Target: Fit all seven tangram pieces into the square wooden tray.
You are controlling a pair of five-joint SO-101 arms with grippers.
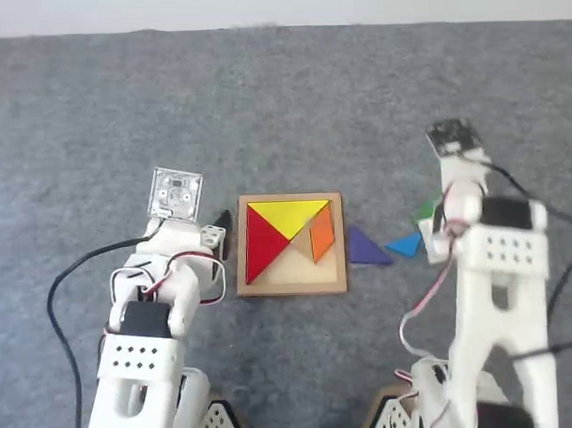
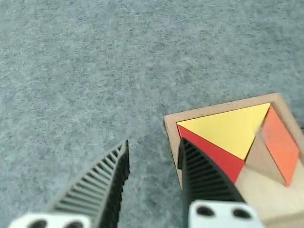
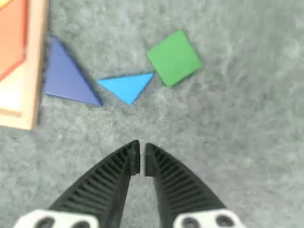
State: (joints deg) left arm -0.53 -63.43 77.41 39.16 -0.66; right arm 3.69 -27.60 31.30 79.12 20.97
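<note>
While the tray (image 1: 291,289) holds three pieces and at least three more lie loose on the grey surface (image 1: 282,111), the task looks part done, and the step in hand is fetching the next loose piece.

Just left of the tray, the left end effector (image 2: 154,145) hovers with its fingers apart and nothing between them. One finger hangs over the tray's left corner.

Inside the tray, the red triangle (image 1: 259,243) lies along the left wall and the yellow triangle (image 1: 286,217) along the far wall, their edges meeting. The orange parallelogram (image 1: 322,236) stands against the right wall. Bare wood shows across the tray's near part.

Right of the tray, just beside its right wall, lies the purple triangle (image 3: 66,78). The small blue triangle (image 3: 126,85) is a step farther from the tray, and the green square (image 3: 173,57) is farthest out. The three lie close together but apart.

Beyond them, well right of the tray, the right end effector (image 3: 140,149) hangs over bare surface. Its fingers are drawn almost together with only a sliver between, and they grip nothing.

I judge the right arm better placed for the next pick. Its fingers must spread first, then come down astride one thin, flat piece, probably the purple triangle, since it lies nearest the tray. The piece then needs turning so its edges match the bare wood left in the tray.
</note>
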